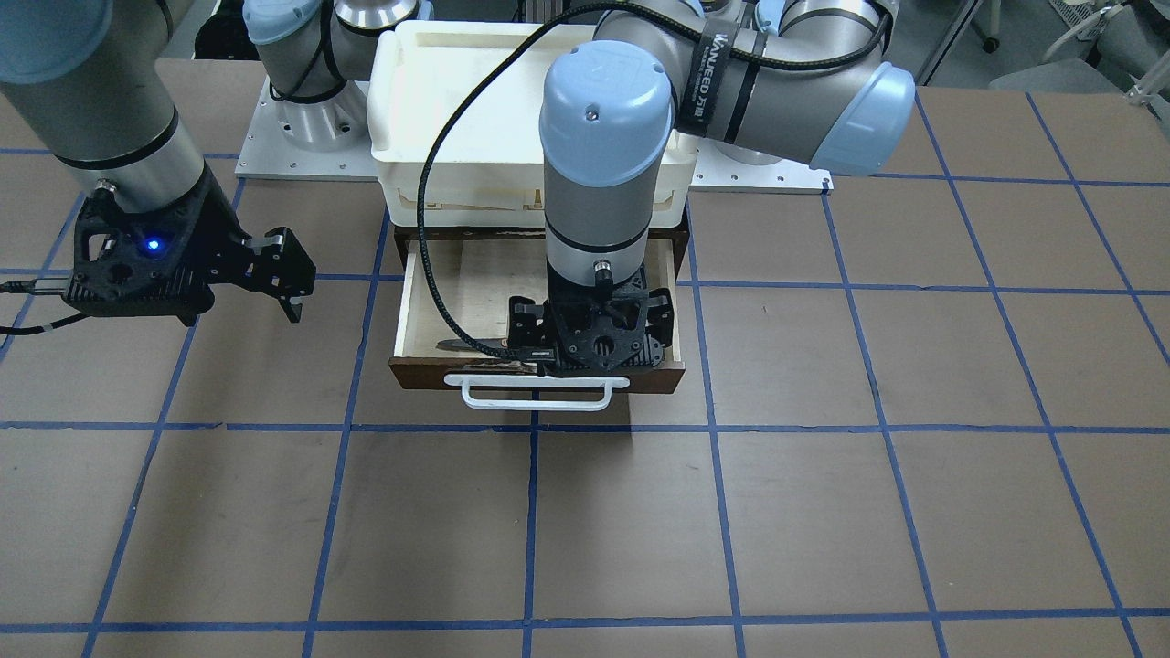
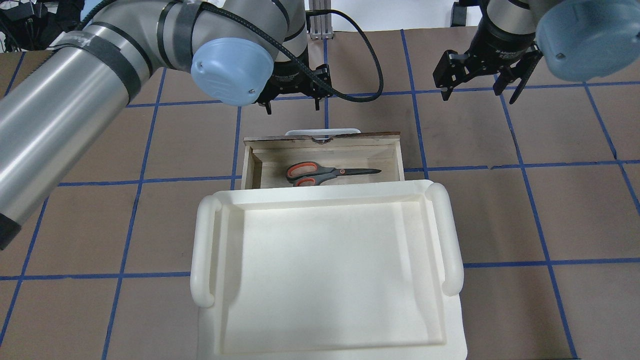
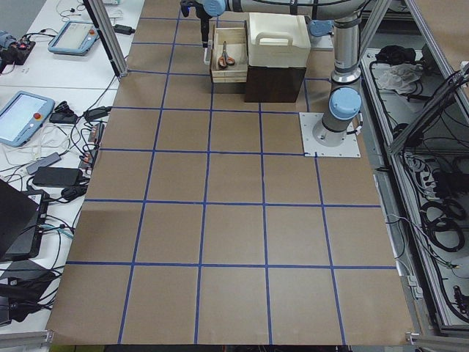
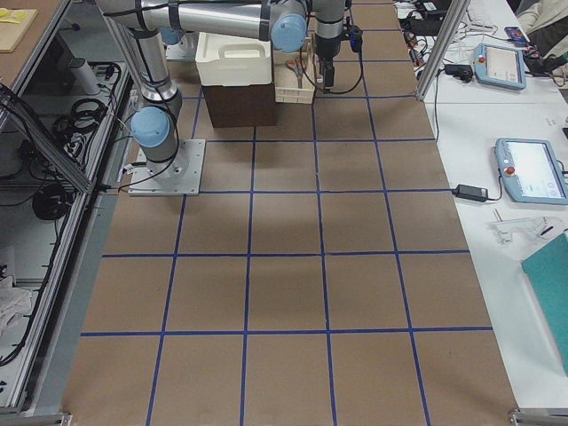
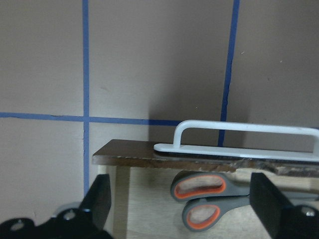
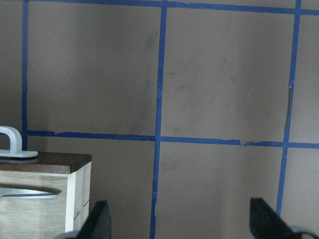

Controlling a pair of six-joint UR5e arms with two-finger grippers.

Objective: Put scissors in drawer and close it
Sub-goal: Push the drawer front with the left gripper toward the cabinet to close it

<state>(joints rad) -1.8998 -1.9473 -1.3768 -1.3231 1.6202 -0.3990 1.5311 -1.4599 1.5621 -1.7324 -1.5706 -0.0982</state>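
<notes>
Scissors [image 2: 325,173] lie flat in open drawer [image 2: 350,137], center frame. Left hand [image 2: 293,106] hovers above drawer front, wide open & empty. Right hand [image 2: 479,95], upper right, open, empty, over desk [image 2: 500,210].

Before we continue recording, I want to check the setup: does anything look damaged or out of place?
The top edge of the drawer front looks chipped and ragged just behind the white handle. Otherwise nothing stands out: the scissors lie flat inside the open drawer.
</notes>
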